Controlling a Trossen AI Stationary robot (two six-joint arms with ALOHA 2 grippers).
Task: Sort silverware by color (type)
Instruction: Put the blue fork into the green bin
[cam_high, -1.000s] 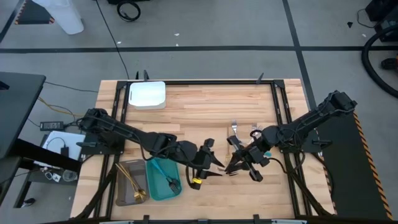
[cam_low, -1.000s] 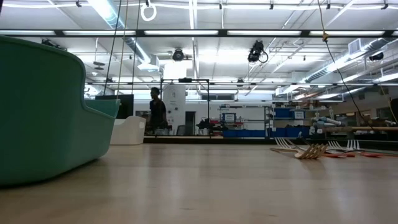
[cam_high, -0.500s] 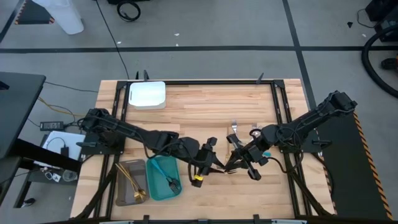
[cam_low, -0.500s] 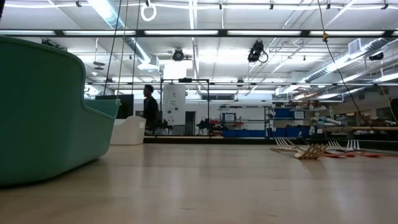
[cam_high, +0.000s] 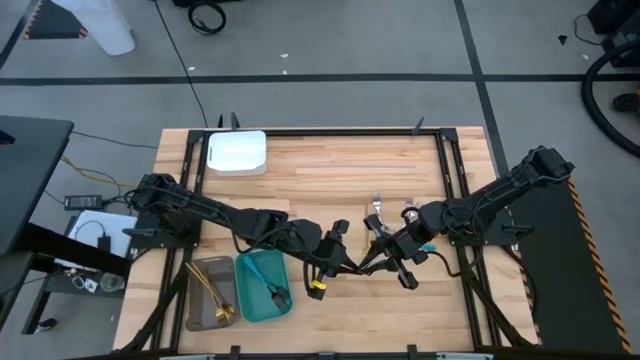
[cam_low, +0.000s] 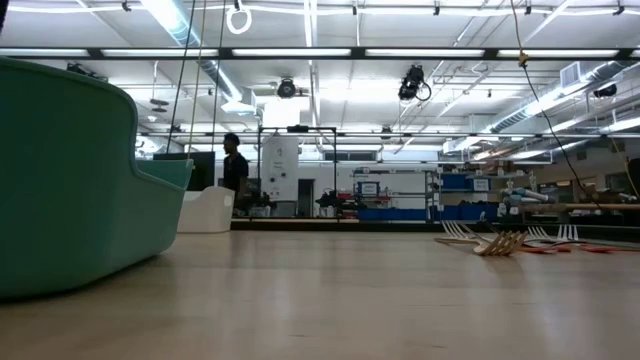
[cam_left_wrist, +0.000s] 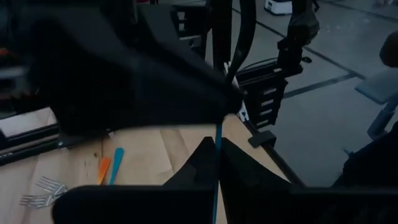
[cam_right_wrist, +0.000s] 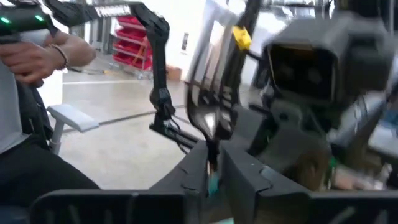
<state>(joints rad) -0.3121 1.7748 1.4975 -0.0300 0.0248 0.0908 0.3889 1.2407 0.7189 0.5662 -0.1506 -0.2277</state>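
A butcher-block table (cam_high: 320, 170) stands in a large workshop, with a grey tray (cam_high: 208, 292) and a teal tray (cam_high: 262, 287) side by side at its near-left edge and a white tray (cam_high: 237, 153) at the far-left corner. The two arms meet over the table's near middle, between the teal tray and the loose silverware (cam_high: 380, 208).

Compared with a second earlier, the left gripper (cam_high: 345, 268) has stayed almost in place and gone from wide apart to fully closed. In the left wrist view its fingers (cam_left_wrist: 202, 163) pinch the thin handle of a teal-blue utensil (cam_left_wrist: 217, 152). Over the same interval the right gripper has begun to part its jaws; in the right wrist view a teal sliver sits between its fingers (cam_right_wrist: 193, 168) beneath a fork's tined head, probably the same piece, though that view is poor. Its hold appears to be slackening.

The change reads as a hand-over in progress: the teal-blue piece is passing to the left arm, which is nearest the teal tray. Other forks and an orange piece (cam_left_wrist: 103, 169) lie unsorted on the table.
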